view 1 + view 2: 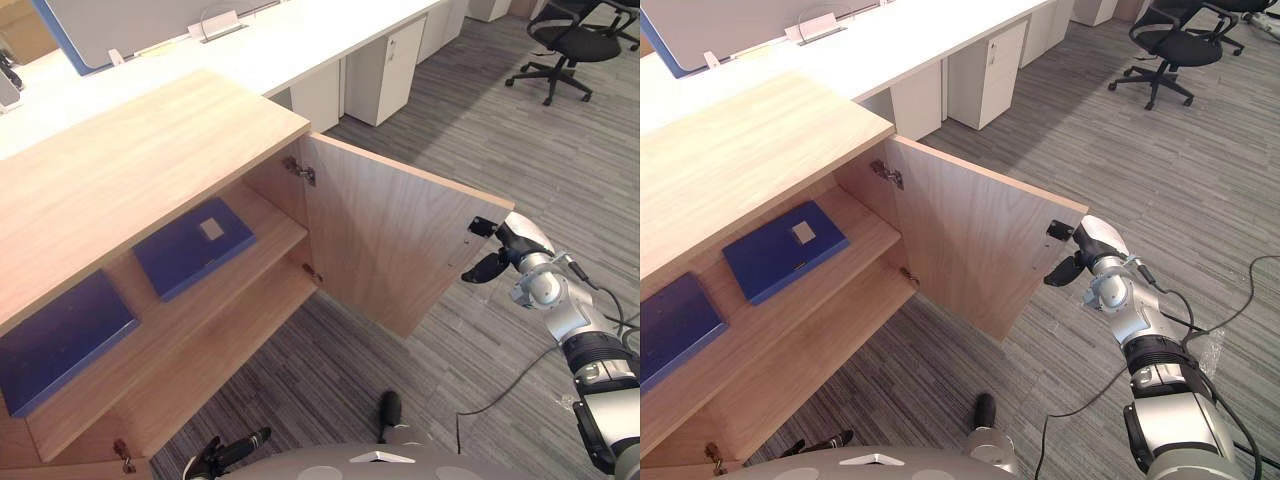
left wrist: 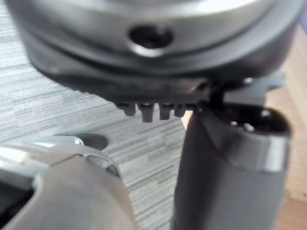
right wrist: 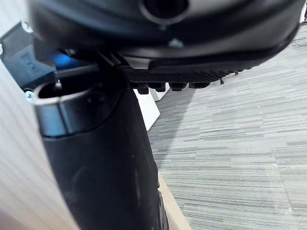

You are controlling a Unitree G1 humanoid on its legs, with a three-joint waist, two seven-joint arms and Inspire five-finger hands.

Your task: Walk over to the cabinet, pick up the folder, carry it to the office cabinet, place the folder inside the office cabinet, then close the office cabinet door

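Left eye view is showing me the wooden cabinet standing with its door swung wide open toward the robot's right. On the upper shelf a blue folder with a small white label is lying flat near the hinge side. A second folder, also blue, is lying flat on the same shelf further to the left, apart from the first. The lower shelf is showing bare wood. I am seeing the right hand sitting at the door's free edge, up by its top corner and touching the wood there. In the right wrist view the thumb is running close alongside the door panel, but I cannot tell whether the fingers are hooking round the edge or only resting against it. The left hand is hanging low in front of the cabinet's base, over the grey carpet, and its fingers are lying relaxed and holding nothing. Beyond the cabinet a long white surface is running across the room with white drawer units tucked under it. A black office chair is standing on the carpet, well apart from the door.
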